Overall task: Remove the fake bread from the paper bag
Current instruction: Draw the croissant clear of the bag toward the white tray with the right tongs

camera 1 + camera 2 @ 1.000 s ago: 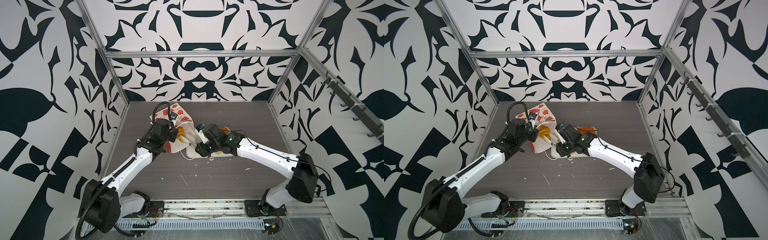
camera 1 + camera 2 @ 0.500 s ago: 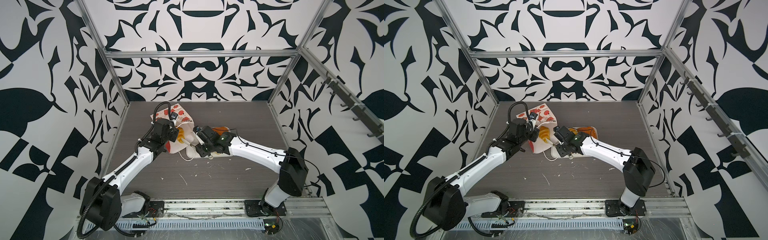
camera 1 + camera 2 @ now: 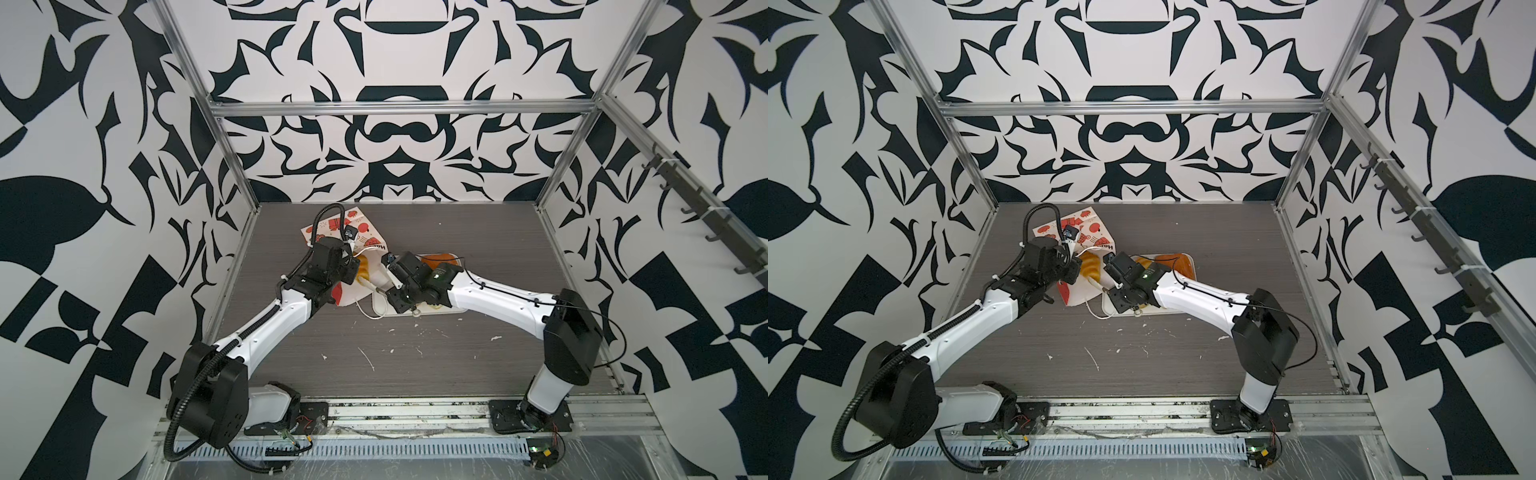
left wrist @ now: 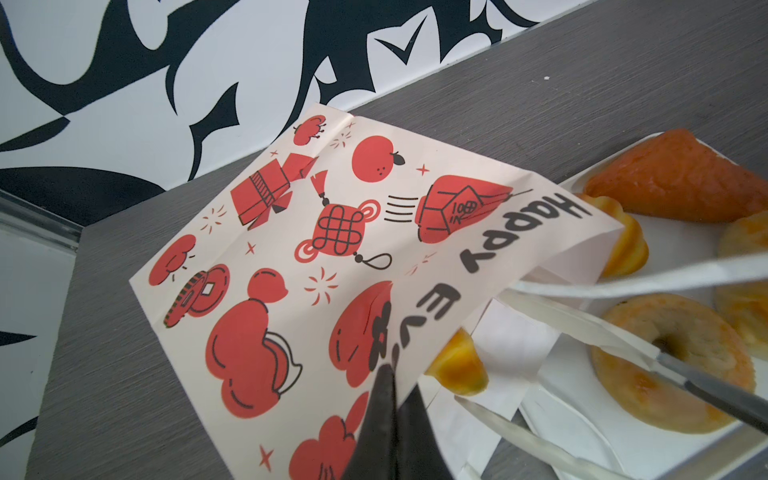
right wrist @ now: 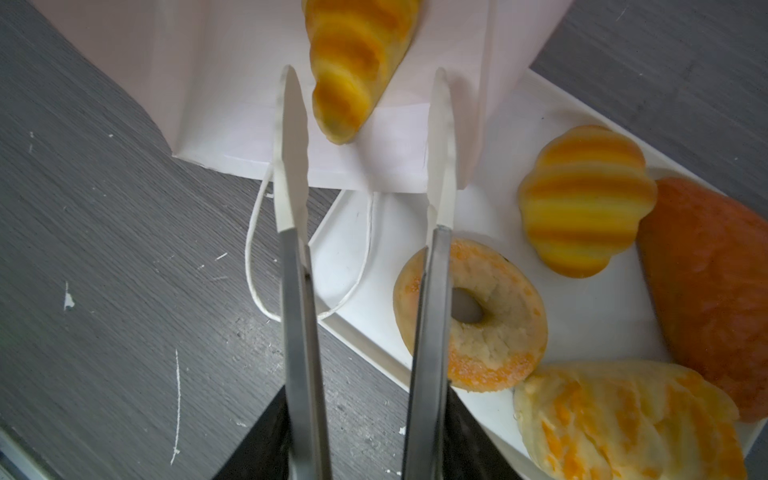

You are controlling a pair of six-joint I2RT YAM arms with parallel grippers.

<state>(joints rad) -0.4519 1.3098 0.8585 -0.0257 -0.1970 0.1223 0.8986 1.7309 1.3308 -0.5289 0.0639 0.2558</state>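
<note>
**Paper bag**: on its side on the desk, just left of centre in both top views. Its mouth is turned toward the white tray. Your left gripper has its fingers clamped on the printed wall near the mouth.

**Fake bread**, already out: four pieces on the tray.
- ring doughnut
- second croissant
- orange-brown triangular piece
- glazed pastry

**Fake bread, remaining:** one yellow croissant in the bag's mouth, tip pointing out.

**Right gripper**: fingers apart and empty. One sits on either side of that croissant's tip, and neither appears to touch it.

**Change:** over the last second your right fingers have spread wider and the arm's elbow has swung inward. The tips have kept to the bag mouth.

**Reading:** you look lined up for the last piece. Closing on it and drawing it out should finish the job, though the bag's far end is hidden.
</note>
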